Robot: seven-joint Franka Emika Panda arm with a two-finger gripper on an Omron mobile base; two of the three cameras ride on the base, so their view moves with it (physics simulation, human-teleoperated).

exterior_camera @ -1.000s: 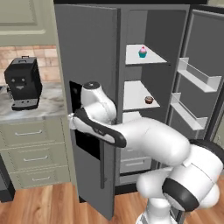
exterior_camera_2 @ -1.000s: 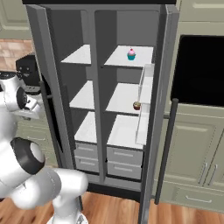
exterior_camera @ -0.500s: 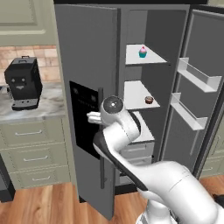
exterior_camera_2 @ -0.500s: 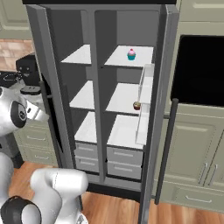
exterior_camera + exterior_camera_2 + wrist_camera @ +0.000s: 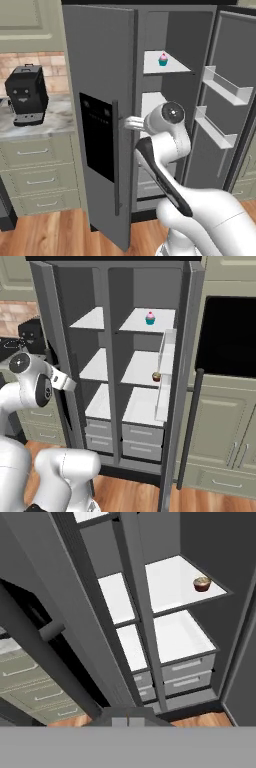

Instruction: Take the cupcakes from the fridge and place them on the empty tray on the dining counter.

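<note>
The fridge (image 5: 100, 115) stands with both doors open, white shelves inside bare but for two cupcakes. A cupcake (image 5: 163, 59) with a teal wrapper and pink frosting sits on the top right shelf (image 5: 150, 318). One shelf lower is a second cupcake (image 5: 156, 376) with a dark wrapper and a pale top (image 5: 202, 584). My gripper (image 5: 129, 721) is shut and holds nothing. It hangs by the inner edge of the left door (image 5: 126, 122), well left of and below both cupcakes. The empty tray and the dining counter are out of view.
A black coffee machine (image 5: 26, 95) stands on the short marble counter at the left, above sage-green drawers (image 5: 35, 175). The right door (image 5: 222, 85) carries white bins. A black oven panel (image 5: 227, 336) is to the fridge's right. Grey drawers (image 5: 142, 436) fill the fridge's bottom.
My arm has folded up in front of the fridge, and the hand has shifted from the left door's face toward its inner edge. Both cupcakes have stayed put.
</note>
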